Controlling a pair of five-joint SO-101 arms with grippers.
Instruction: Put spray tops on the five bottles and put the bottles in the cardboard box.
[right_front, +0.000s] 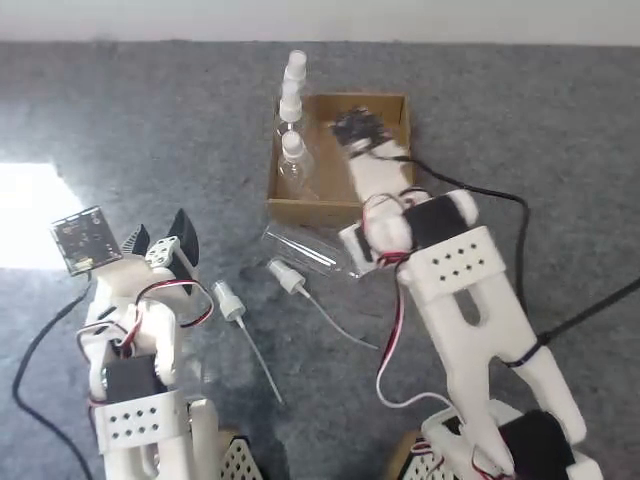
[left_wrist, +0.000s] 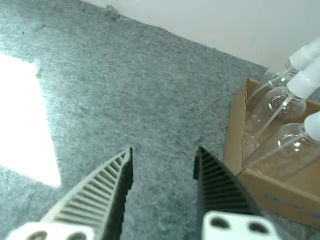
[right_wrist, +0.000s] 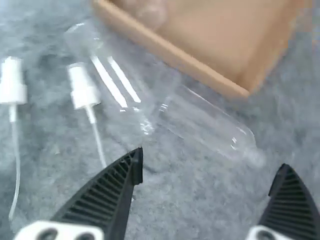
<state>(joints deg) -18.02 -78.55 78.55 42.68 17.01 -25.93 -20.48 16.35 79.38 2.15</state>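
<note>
Three clear plastic bottles fitted with white spray tops (right_front: 292, 165) are seen standing in the left part of the brown cardboard box (right_front: 385, 99), at the upper middle of the high view. Two loose white spray tops with long thin tubes (right_front: 284, 272) are seen lying on the grey table (right_front: 150, 120) below the box, near the frame's centre. A clear uncapped bottle (right_wrist: 200, 117) is laid on its side just outside the box's lower wall; whether a second lies against it cannot be told. The task is judged a little over half done, with the remaining capping and boxing left.

The right gripper (right_wrist: 210, 165) is poised above the lying bottle, its jaws spread wide, with nothing gripped or touched. The left gripper (right_front: 158, 235), at the left of the high view, is held over bare table, jaws moderately apart and empty.
</note>
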